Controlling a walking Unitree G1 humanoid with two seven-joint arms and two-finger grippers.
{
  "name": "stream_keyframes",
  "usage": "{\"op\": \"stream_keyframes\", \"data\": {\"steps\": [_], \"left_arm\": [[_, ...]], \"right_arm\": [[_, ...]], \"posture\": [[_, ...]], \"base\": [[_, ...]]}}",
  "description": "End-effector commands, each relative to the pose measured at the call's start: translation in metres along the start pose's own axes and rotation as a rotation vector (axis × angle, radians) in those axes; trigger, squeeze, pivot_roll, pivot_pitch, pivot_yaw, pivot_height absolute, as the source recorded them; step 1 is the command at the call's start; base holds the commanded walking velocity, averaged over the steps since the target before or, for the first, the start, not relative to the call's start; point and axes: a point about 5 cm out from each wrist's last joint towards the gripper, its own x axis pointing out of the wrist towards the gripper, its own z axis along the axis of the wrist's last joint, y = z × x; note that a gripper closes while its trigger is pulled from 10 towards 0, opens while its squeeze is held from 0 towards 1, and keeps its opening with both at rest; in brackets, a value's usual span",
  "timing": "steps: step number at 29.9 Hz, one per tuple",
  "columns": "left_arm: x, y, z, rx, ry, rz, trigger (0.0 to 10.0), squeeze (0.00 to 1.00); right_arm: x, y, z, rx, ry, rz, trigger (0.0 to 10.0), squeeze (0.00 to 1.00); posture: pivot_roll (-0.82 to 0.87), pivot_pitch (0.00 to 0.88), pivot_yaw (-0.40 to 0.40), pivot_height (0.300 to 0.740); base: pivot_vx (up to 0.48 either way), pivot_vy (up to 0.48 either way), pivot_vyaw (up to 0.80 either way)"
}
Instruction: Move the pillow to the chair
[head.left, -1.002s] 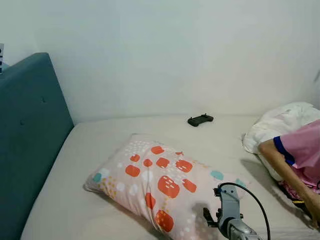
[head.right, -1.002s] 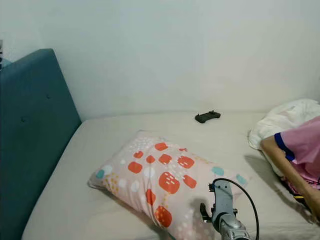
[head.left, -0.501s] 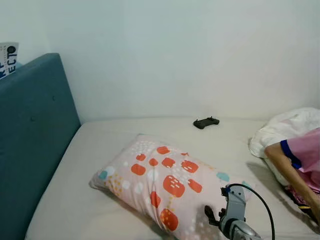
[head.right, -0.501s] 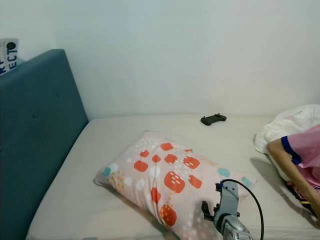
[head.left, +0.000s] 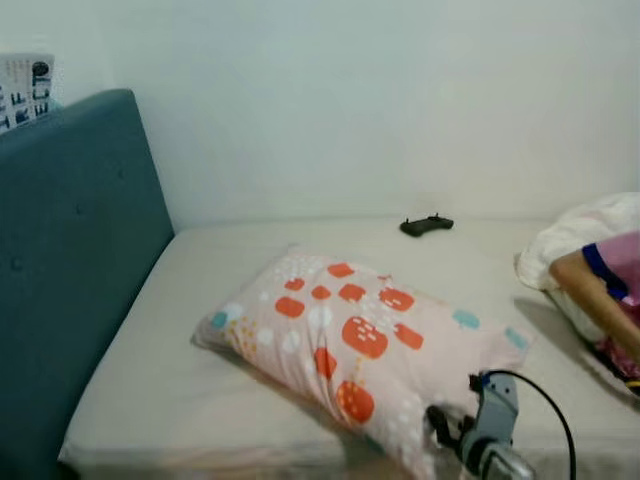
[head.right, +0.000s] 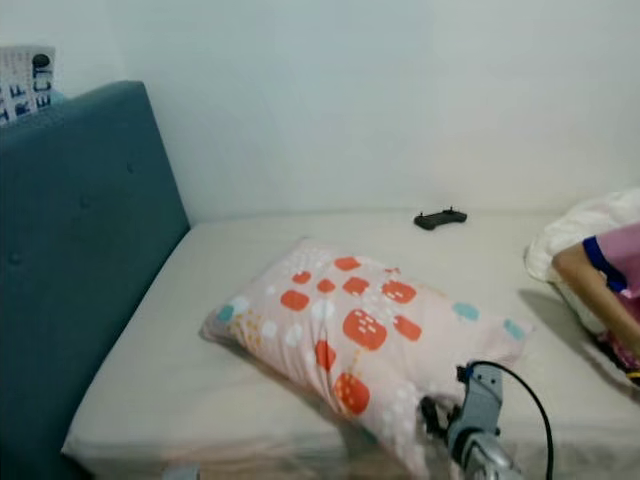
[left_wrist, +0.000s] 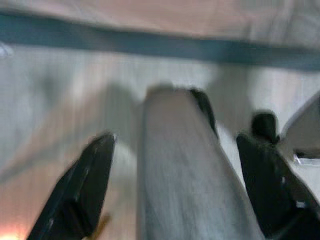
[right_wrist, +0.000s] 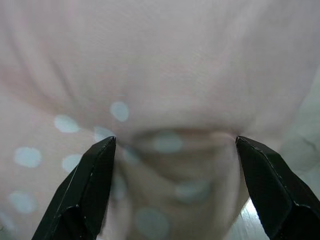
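A pale pink pillow with orange and teal blotches lies slanted across the cream mattress, its near corner at the bed's front edge. My right arm reaches in at the bottom right, just at that corner. In the right wrist view the right gripper stands open, its black fingers spread on either side of the pillow's fabric, close up. The left gripper is open too, hanging low over a blurred floor and a grey leg-like shape.
A teal padded headboard rises on the left. A black game controller lies at the back by the white wall. A person's arm in a pink sleeve rests at the right beside a white bundle of bedding.
The camera has swung and dropped, so the whole scene has shifted right and the bed's front edge now shows. My right arm has come down at the pillow's near corner.
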Motion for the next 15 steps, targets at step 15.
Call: {"op": "stream_keyframes", "data": {"steps": [15], "left_arm": [[-0.003,0.004,-0.009,0.028,0.036,-0.006,10.0,0.0]], "right_arm": [[-0.001,-0.009,0.023,0.11,-0.116,0.083,10.0,0.0]], "posture": [[-0.15,0.048,0.038,0.535]], "base": [[0.0,0.0,0.0]]}}
